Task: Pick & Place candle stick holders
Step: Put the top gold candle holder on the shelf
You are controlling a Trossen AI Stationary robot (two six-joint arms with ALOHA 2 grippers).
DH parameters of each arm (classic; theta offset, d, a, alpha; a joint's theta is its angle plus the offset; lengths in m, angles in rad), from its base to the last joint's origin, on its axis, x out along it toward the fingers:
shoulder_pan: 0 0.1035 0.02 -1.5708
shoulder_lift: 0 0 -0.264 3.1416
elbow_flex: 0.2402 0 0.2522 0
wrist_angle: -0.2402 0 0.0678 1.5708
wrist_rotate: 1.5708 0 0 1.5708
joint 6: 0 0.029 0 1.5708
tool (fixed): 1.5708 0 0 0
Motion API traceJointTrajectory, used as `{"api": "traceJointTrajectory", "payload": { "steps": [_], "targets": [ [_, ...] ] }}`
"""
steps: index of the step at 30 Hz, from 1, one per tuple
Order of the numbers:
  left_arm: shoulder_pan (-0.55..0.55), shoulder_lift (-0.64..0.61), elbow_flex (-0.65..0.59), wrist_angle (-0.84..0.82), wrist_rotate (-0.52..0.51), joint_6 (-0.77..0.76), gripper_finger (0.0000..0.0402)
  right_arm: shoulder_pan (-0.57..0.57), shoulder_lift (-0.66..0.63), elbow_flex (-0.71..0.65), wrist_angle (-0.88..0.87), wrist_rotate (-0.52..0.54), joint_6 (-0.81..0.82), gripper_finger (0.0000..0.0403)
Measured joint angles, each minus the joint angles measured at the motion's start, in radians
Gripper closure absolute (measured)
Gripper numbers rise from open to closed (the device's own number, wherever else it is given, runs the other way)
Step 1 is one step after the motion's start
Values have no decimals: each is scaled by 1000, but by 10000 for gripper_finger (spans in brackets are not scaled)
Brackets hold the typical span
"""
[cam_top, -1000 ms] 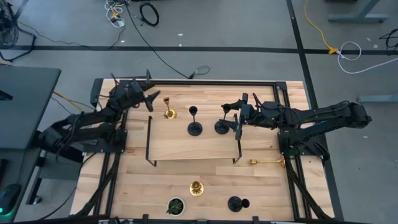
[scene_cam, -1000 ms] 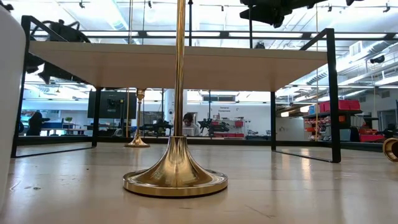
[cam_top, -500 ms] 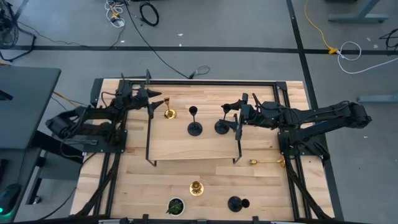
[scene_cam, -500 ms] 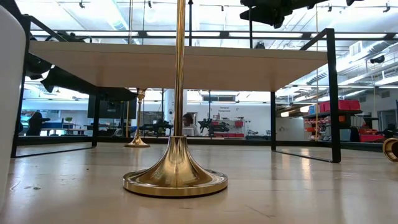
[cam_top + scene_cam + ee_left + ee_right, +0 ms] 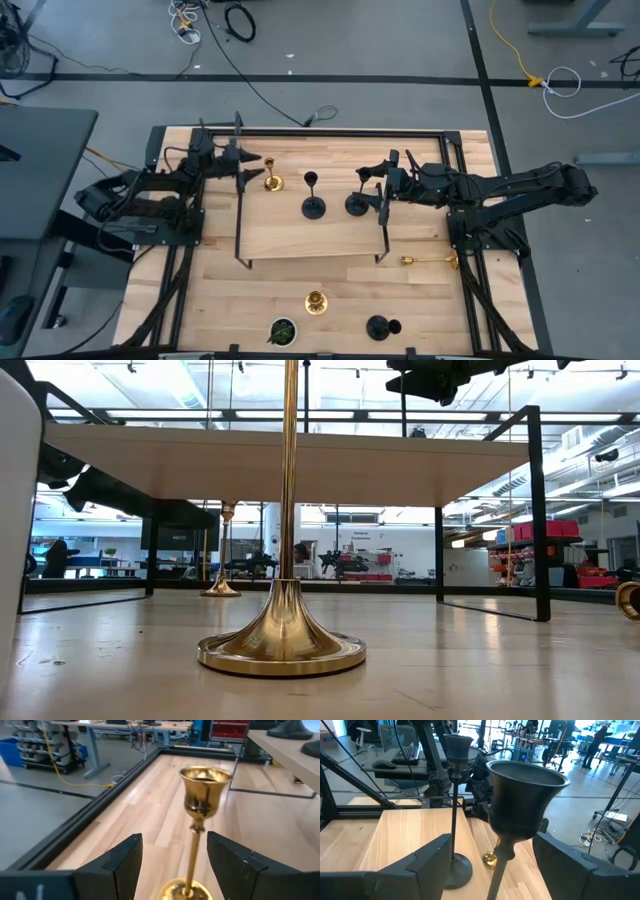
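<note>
A gold candle stick holder [image 5: 271, 180] stands on its round base on the table, just beyond the far edge of a raised wooden shelf [image 5: 310, 235]. My left gripper [image 5: 249, 170] is open, and its fingers stand just short of the gold stem [image 5: 194, 851]. Two black holders [image 5: 313, 203] [image 5: 356, 203] stand on the shelf. My right gripper [image 5: 373, 188] is open, with its fingers on either side of the right black holder's stem [image 5: 501, 862], apart from it. Another gold holder [image 5: 316, 302] stands near the front. A gold one [image 5: 432, 260] lies on its side and a black one [image 5: 382, 326] stands upright.
The shelf stands on thin black legs [image 5: 536, 510] over the table's middle. A small white round thing with green inside [image 5: 282, 330] sits at the front. A black frame [image 5: 340, 131] runs along the table's far edge. A dark table [image 5: 40, 170] is on the left.
My left gripper has gone down and toward the table's right edge, up to the gold holder behind the shelf. Its open fingers now stand just short of the stem. The holder has not moved.
</note>
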Motion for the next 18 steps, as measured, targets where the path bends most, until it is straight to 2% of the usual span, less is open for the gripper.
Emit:
{"api": "traceJointTrajectory", "payload": {
  "steps": [10, 18],
  "targets": [
    [0, 0, 0, -8, 7, 29, 180, 0, 0, 0, 0, 0, 0, 124],
    [0, 0, 7, 15, 57, 25, 180, 0, 0, 0, 0, 0, 0, 124]
  ]
}}
